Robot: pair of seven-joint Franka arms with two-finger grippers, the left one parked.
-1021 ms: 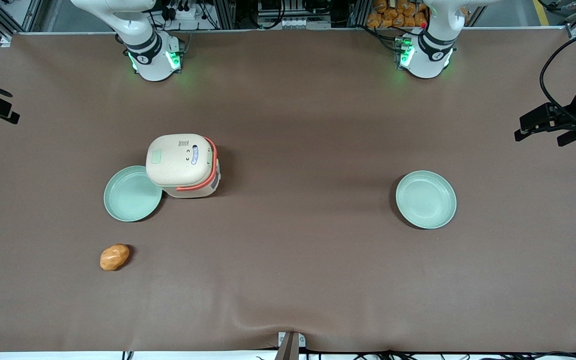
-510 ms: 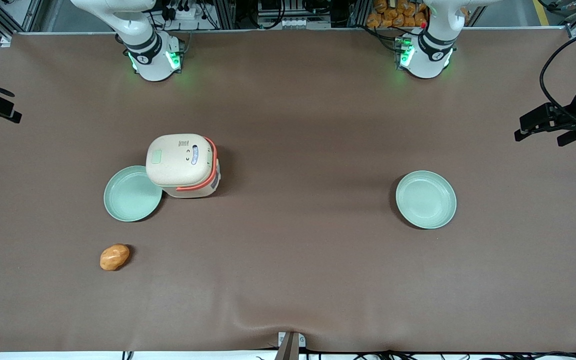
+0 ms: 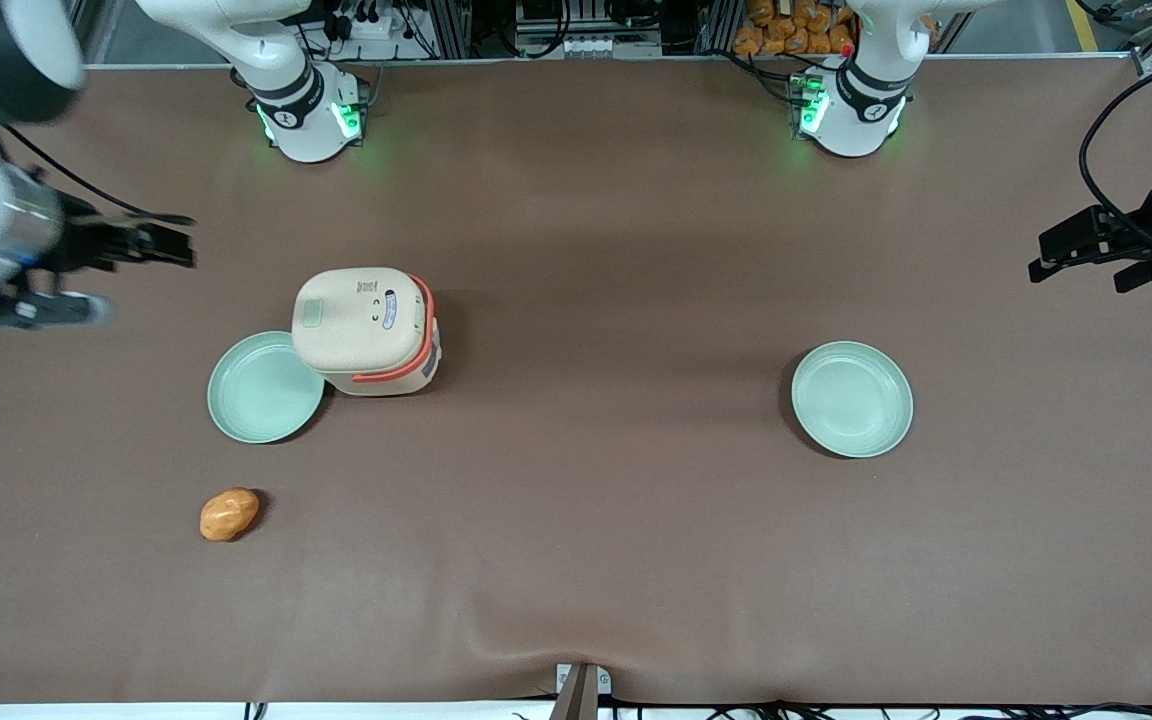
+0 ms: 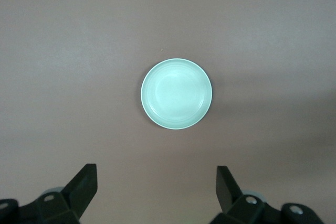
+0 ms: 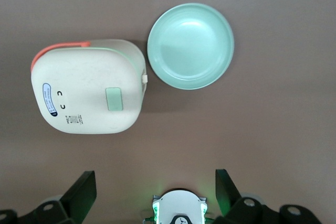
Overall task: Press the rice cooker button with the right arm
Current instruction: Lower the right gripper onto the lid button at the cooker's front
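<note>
The right arm's gripper (image 3: pixel 171 245) hangs high near the working arm's edge of the tabletop, fingers spread wide and empty. The rice cooker (image 3: pixel 366 330) stands lid shut, well apart from it, inward toward the table's middle and slightly nearer the front camera, touching a pale green plate (image 3: pixel 264 388). Its pale green button (image 5: pixel 115 99) faces up, so the coming move looks like a sideways reach, then a descent.
</note>
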